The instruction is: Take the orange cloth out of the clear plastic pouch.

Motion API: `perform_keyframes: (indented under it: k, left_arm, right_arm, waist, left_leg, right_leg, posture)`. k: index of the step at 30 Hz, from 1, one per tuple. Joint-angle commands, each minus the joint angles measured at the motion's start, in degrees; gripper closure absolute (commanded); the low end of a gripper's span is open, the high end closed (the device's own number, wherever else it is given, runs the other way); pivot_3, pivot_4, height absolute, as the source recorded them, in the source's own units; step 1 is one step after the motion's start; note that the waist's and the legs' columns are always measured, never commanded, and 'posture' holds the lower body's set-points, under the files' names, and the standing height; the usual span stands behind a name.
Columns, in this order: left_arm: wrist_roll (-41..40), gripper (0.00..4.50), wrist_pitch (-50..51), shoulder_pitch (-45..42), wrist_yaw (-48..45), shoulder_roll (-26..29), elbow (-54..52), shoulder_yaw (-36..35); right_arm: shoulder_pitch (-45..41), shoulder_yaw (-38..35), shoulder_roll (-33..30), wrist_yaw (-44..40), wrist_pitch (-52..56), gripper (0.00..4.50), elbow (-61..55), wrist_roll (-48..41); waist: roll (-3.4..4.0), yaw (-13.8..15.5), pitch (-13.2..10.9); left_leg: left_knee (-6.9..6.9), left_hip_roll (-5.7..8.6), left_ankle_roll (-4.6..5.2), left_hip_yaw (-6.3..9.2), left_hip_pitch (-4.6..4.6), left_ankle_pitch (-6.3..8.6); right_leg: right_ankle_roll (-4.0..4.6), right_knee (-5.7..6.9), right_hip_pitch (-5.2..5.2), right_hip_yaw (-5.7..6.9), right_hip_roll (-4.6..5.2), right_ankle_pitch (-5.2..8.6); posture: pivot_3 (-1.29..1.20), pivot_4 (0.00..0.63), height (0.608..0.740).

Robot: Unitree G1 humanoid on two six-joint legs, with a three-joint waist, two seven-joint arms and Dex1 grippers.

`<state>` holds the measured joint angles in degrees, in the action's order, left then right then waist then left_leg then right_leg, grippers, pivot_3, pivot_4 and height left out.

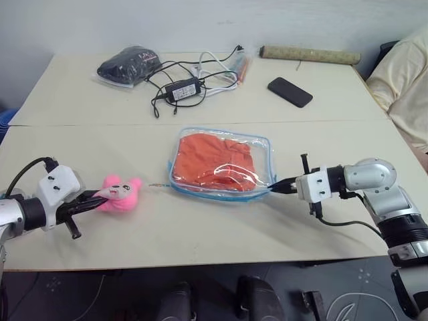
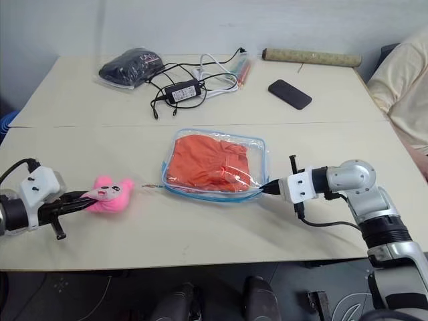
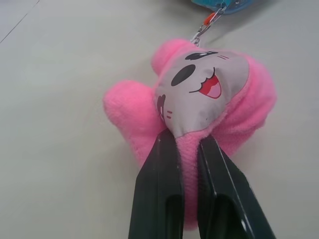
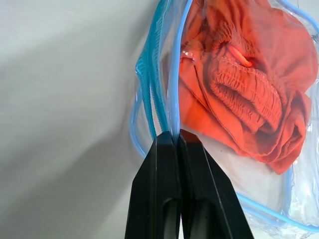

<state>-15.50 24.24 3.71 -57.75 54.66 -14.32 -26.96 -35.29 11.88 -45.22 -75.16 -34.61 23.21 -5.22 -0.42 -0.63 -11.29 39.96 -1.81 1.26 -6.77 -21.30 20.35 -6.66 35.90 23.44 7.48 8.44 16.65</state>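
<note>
Mostly bare table — pale wall

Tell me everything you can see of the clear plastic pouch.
The clear plastic pouch is a soft transparent rectangle with rounded corners and light blue zip edging, lying flat mid-table. The wrinkled orange cloth is inside. The right pincer is shut on its blue edge. From the opposite end a small clip chain runs to the pink plush toy, gripped by the left pincer.

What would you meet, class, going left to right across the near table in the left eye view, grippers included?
left gripper → pink plush toy → clear plastic pouch holding the orange cloth → right gripper
</note>
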Motion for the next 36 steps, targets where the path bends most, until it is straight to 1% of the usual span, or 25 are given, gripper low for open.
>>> perform_keyframes:
  k: [1, 4, 6, 7, 12, 16, 18, 19, 22, 24, 25, 26, 27, 30, 32, 33, 34, 36]
  left_arm:
    - [-0.93, 4.48, 0.52, 0.00, 1.68, 0.11, -1.22, -1.89]
    - [-2.41, 4.48, 1.67, 0.55, 1.05, -0.01, -1.50, -1.74]
    - [-3.90, 3.80, 3.12, 0.69, 0.88, -0.46, -1.99, -1.24]
    - [-4.43, 3.57, 3.60, 0.64, 0.97, -0.63, -2.21, -0.96]
    - [-5.68, 1.95, 4.42, 1.27, 1.32, -1.77, -2.67, 0.09]
    - [-7.18, 0.74, 4.43, 3.36, -0.33, -1.14, -2.90, -2.42]
    - [-8.43, 0.07, 5.78, 2.91, -0.31, -0.12, -2.55, -4.58]
    - [-9.41, 0.03, 6.98, 2.69, -0.93, 0.87, -2.20, -6.04]
    - [-12.52, 0.03, 10.38, 1.63, -4.54, 5.54, -1.78, -10.02]
    - [-16.66, 0.03, 13.55, -1.95, -6.34, 9.02, -3.92, -9.65]
    - [-17.75, 0.03, 13.94, -4.74, -6.45, 10.61, -5.38, -7.44]
    - [-17.23, 0.03, 12.82, -7.55, -5.95, 11.47, -6.80, -3.98]
    - [-15.23, 0.03, 10.98, -10.97, -5.02, 11.78, -8.36, 1.22]
    - [-5.55, 0.03, 2.46, -19.83, -3.36, 9.94, -10.44, 17.07]
    - [0.30, 0.03, -2.15, -24.80, -1.75, 6.50, -9.04, 25.15]
    - [4.67, 0.03, -6.25, -27.28, -0.16, 3.64, -7.22, 29.48]
    - [7.67, 0.03, -9.19, -29.32, 0.87, 1.16, -5.48, 32.58]
    - [12.20, 0.03, -13.95, -32.07, 1.77, -2.12, -2.38, 36.79]
  right_arm:
    - [-0.81, -1.24, 0.32, 0.02, 0.27, 4.50, 0.56, -1.29]
    - [-0.75, -1.29, 0.44, -1.06, 2.93, 4.50, 0.31, -2.42]
    - [-0.27, -1.50, 0.39, -1.82, 5.75, 4.05, -0.26, -3.63]
    - [-0.03, -1.73, 0.43, -1.85, 6.60, 3.84, -0.69, -4.08]
    - [2.84, -3.24, -1.12, -2.27, 11.26, 2.16, -6.02, -6.67]
    - [6.57, -5.82, -3.72, -1.52, 15.62, 0.80, -11.02, -8.51]
    - [8.73, -8.08, -5.62, -0.98, 19.73, 0.04, -13.85, -10.16]
    - [10.00, -9.54, -6.86, -0.81, 22.10, 0.01, -15.35, -11.24]
    - [14.16, -14.54, -11.14, -0.26, 35.54, 0.01, -21.87, -17.45]
    - [16.60, -16.95, -12.84, 0.08, 43.83, 0.01, -27.09, -22.43]
    - [17.68, -17.98, -13.20, 0.48, 47.32, 0.01, -29.90, -24.93]
    - [18.49, -18.81, -13.31, 1.01, 50.62, 0.01, -32.46, -27.28]
    - [19.16, -19.51, -13.30, 1.64, 53.94, 0.01, -35.12, -29.70]
    - [19.83, -20.75, -12.35, 4.31, 60.81, 0.01, -41.05, -34.94]
    - [19.67, -21.17, -11.30, 6.81, 63.86, 0.01, -43.79, -37.19]
    - [19.79, -21.46, -10.65, 8.18, 64.96, 0.01, -45.24, -38.15]
    - [19.83, -21.68, -10.11, 9.44, 66.04, 0.01, -46.42, -39.02]
    - [19.84, -22.19, -9.23, 11.57, 67.82, 0.01, -48.11, -40.32]
  waist:
    - [0.00, -0.09, 0.00]
    - [0.00, -0.18, 0.00]
    - [0.00, -0.20, 0.00]
    - [0.01, -0.21, 0.00]
    - [0.01, -0.19, 0.00]
    - [0.01, -0.07, 0.00]
    - [0.01, 0.03, -0.01]
    - [0.01, 0.14, -0.01]
    - [0.01, 0.48, -0.01]
    - [0.01, 0.65, -0.01]
    - [0.01, 0.61, 0.00]
    - [0.01, 0.71, 0.00]
    - [0.02, 0.88, 0.00]
    - [0.24, 0.84, 0.02]
    - [0.25, 0.83, 0.02]
    - [0.24, 0.79, 0.01]
    - [0.20, 0.72, 0.01]
    - [0.20, 0.75, 0.01]
  left_leg:
    - [0.00, 0.00, 0.00, 0.00, 0.00, 0.00]
    - [0.00, 0.00, 0.00, 0.00, 0.00, 0.00]
    - [0.00, 0.00, 0.00, 0.00, 0.00, 0.00]
    - [0.00, -0.01, 0.00, 0.00, 0.00, 0.00]
    - [0.00, -0.01, 0.00, 0.01, 0.00, 0.00]
    - [0.00, -0.01, -0.01, 0.01, -0.01, 0.01]
    - [0.01, 0.00, 0.00, 0.01, 0.00, 0.01]
    - [0.01, 0.00, 0.00, 0.01, -0.01, 0.01]
    - [0.02, -0.02, -0.01, 0.04, -0.01, 0.01]
    - [0.02, -0.01, 0.02, 0.06, -0.02, 0.03]
    - [0.02, 0.00, 0.02, 0.07, -0.01, 0.03]
    - [0.03, 0.00, 0.02, 0.08, 0.01, 0.04]
    - [0.04, 0.01, 0.02, 0.09, 0.01, 0.04]
    - [0.01, 0.10, 0.02, 0.06, 0.04, 0.06]
    - [-0.01, 0.11, 0.02, -0.02, 0.00, 0.06]
    - [-0.01, 0.12, 0.01, -0.05, 0.01, 0.07]
    - [0.00, 0.17, 0.00, -0.10, -0.02, 0.07]
    - [0.03, 0.21, -0.03, -0.13, -0.05, 0.09]
  right_leg:
    - [0.00, 0.01, 0.00, 0.00, 0.00, 0.00]
    - [0.00, 0.02, 0.00, -0.01, 0.00, 0.00]
    - [0.00, 0.01, 0.00, -0.01, 0.00, 0.00]
    - [0.00, 0.01, 0.00, -0.01, 0.00, 0.00]
    - [0.00, 0.01, 0.00, -0.01, 0.01, 0.00]
    - [0.00, 0.00, 0.00, 0.00, 0.01, 0.00]
    - [0.00, 0.01, 0.00, -0.02, 0.02, 0.00]
    - [0.00, 0.02, 0.00, -0.01, 0.03, 0.00]
    - [0.00, 0.02, 0.01, 0.00, 0.03, 0.00]
    - [0.01, 0.00, 0.00, 0.02, 0.04, 0.00]
    - [0.01, -0.02, -0.02, 0.02, 0.05, 0.00]
    - [0.01, -0.01, -0.04, 0.01, 0.06, 0.00]
    - [0.01, -0.03, -0.04, 0.01, 0.07, 0.00]
    - [-0.01, 0.01, -0.08, -0.04, 0.08, -0.01]
    - [-0.02, 0.02, -0.02, -0.06, 0.04, -0.02]
    - [-0.02, 0.01, -0.02, -0.05, -0.02, -0.02]
    - [-0.02, 0.00, 0.02, -0.07, -0.10, -0.02]
    - [0.00, -0.02, 0.05, -0.09, -0.22, -0.03]
  posture:
    - [0.00, 0.150, 0.740]
    - [0.00, 0.150, 0.740]
    - [0.00, 0.150, 0.740]
    - [0.00, 0.150, 0.740]
    - [0.00, 0.150, 0.740]
    - [0.00, 0.150, 0.740]
    - [0.00, 0.150, 0.740]
    - [0.00, 0.150, 0.740]
    - [0.00, 0.150, 0.740]
    - [0.00, 0.150, 0.740]
    - [0.00, 0.150, 0.740]
    - [0.00, 0.150, 0.740]
    - [0.00, 0.150, 0.740]
    - [0.00, 0.150, 0.740]
    - [0.00, 0.150, 0.740]
    - [0.00, 0.150, 0.740]
    - [0.00, 0.150, 0.740]
    - [0.00, 0.150, 0.740]
